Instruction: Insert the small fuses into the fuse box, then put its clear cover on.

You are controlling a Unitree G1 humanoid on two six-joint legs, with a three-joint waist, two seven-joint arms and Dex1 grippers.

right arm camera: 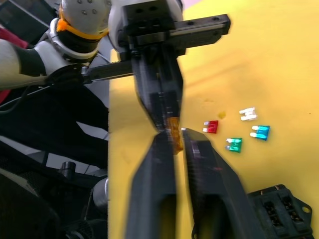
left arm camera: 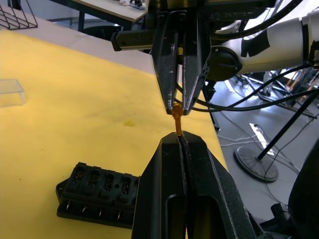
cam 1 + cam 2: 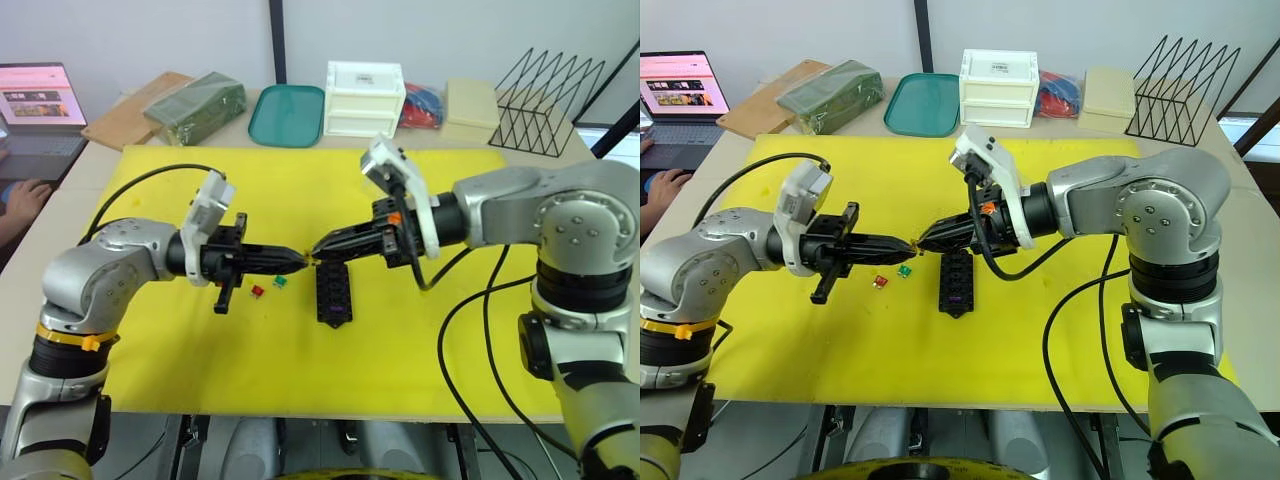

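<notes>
Both hands are meeting tip to tip above the yellow tabletop (image 3: 420,350), passing an orange fuse (image 2: 177,115) between them. The left hand (image 3: 300,258) is clamping the fuse's blades; the right hand (image 3: 318,247) is closing on its plastic head. The step looks like a regrasp before insertion. Next, one hand must release so the other can carry the fuse down to the fuse box (image 3: 332,290), lying just below the hands. Red (image 3: 257,290) and green (image 3: 280,283) fuses are waiting beside it.

Loose fuses (image 3: 268,288) just left of fuse box (image 3: 333,293), on mat (image 3: 200,360).
</notes>
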